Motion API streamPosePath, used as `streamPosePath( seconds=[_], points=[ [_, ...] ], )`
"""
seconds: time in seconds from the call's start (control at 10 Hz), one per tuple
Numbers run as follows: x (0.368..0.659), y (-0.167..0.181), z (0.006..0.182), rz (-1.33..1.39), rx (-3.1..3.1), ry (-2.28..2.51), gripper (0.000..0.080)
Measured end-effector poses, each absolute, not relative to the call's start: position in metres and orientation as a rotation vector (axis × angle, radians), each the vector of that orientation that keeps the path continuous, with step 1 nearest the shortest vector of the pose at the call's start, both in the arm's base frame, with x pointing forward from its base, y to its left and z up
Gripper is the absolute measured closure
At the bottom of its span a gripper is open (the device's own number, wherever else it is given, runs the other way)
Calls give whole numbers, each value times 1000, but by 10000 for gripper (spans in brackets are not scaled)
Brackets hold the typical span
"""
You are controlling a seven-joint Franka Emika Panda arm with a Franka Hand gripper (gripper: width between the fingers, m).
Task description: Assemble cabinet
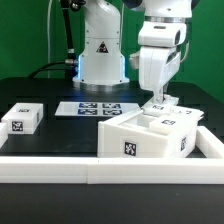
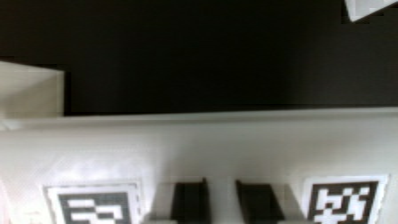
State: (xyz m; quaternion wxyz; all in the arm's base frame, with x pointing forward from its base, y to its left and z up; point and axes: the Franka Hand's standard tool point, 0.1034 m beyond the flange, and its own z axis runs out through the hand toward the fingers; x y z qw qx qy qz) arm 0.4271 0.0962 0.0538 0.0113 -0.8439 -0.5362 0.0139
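The cabinet's large white body [image 1: 150,138] lies at the exterior view's right, with a marker tag on its front face. My gripper [image 1: 160,98] reaches straight down onto its top. There it is shut on a thin white panel [image 1: 163,104] that carries tags. In the wrist view the two dark fingers [image 2: 187,205] pinch a narrow white strip of that panel [image 2: 221,172], so the gripper [image 2: 221,192] shows only a sliver between them. One tag [image 2: 93,205] lies on one side of the fingers and another tag [image 2: 343,200] on the other. A small loose white block [image 1: 22,118] with tags lies at the exterior view's left.
The marker board [image 1: 95,108] lies flat at the back middle, in front of the arm's base [image 1: 103,60]. A low white rail [image 1: 100,165] runs along the table's front. The black tabletop [image 1: 65,135] separates the loose block from the body.
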Motion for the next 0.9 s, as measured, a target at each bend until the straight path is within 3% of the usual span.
streamPosePath(
  seconds=[0.9],
  points=[
    [433, 79, 54, 55, -2631, -1675, 729]
  ],
)
